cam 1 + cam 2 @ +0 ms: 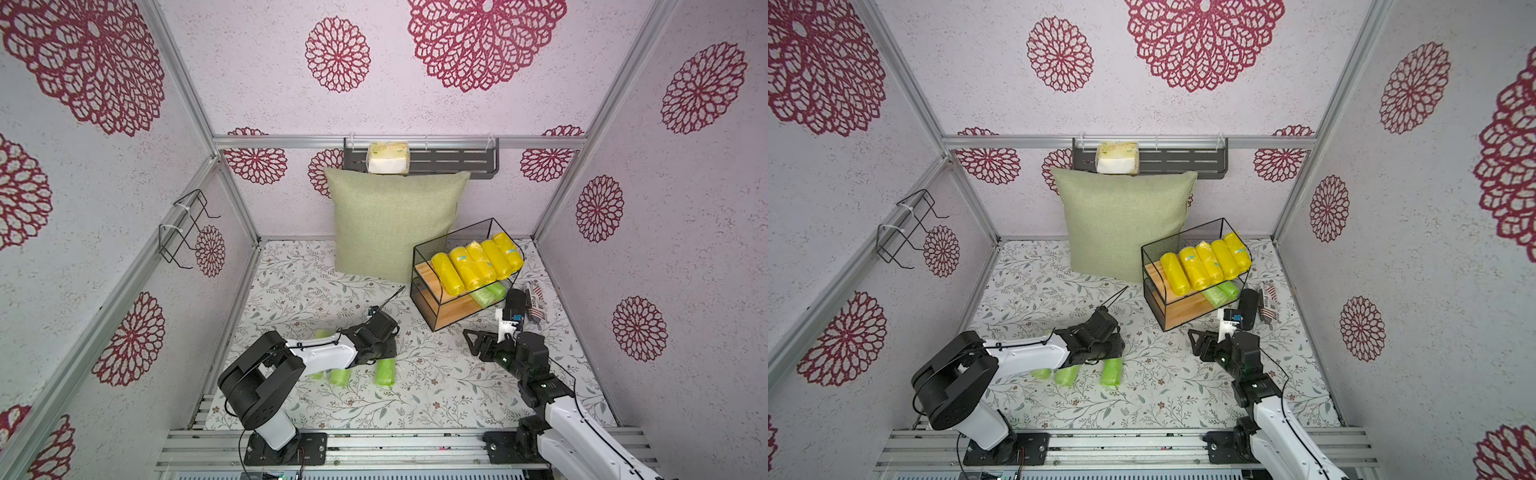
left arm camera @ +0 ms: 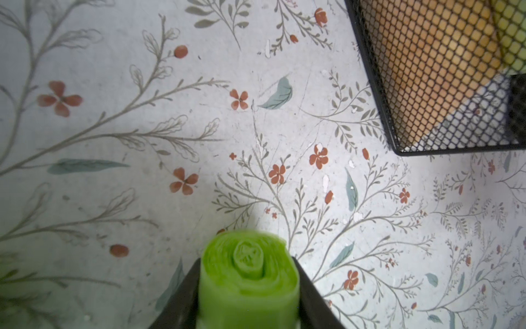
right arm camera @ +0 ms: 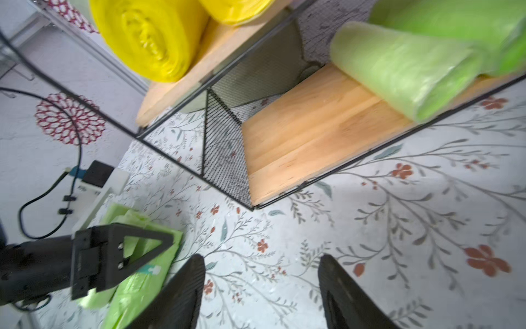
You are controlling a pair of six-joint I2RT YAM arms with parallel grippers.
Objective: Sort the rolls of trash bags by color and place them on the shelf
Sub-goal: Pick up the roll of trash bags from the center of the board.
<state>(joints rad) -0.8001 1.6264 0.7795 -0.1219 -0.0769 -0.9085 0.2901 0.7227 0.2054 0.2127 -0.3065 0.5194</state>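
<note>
My left gripper (image 2: 247, 284) is shut on a light green roll (image 2: 249, 273), whose spiral end shows between the jaws. In both top views that gripper (image 1: 374, 349) is low over the table, among three green rolls (image 1: 340, 376) (image 1: 1067, 376). The shelf (image 1: 449, 309) (image 1: 1173, 307) stands at the back right. Several yellow rolls (image 1: 478, 266) lie on its upper board and two green ones (image 1: 488, 294) (image 3: 398, 71) on its lower board (image 3: 313, 136). My right gripper (image 3: 262, 259) (image 1: 478, 345) hangs open and empty over the table before the shelf's front corner.
A green cushion (image 1: 395, 224) leans on the back wall beside the shelf. Above it a dark grey wall rack (image 1: 457, 160) holds a pale packet (image 1: 386, 158). A wire holder (image 1: 187, 228) hangs on the left wall. A striped packet (image 1: 536, 301) lies right of the shelf.
</note>
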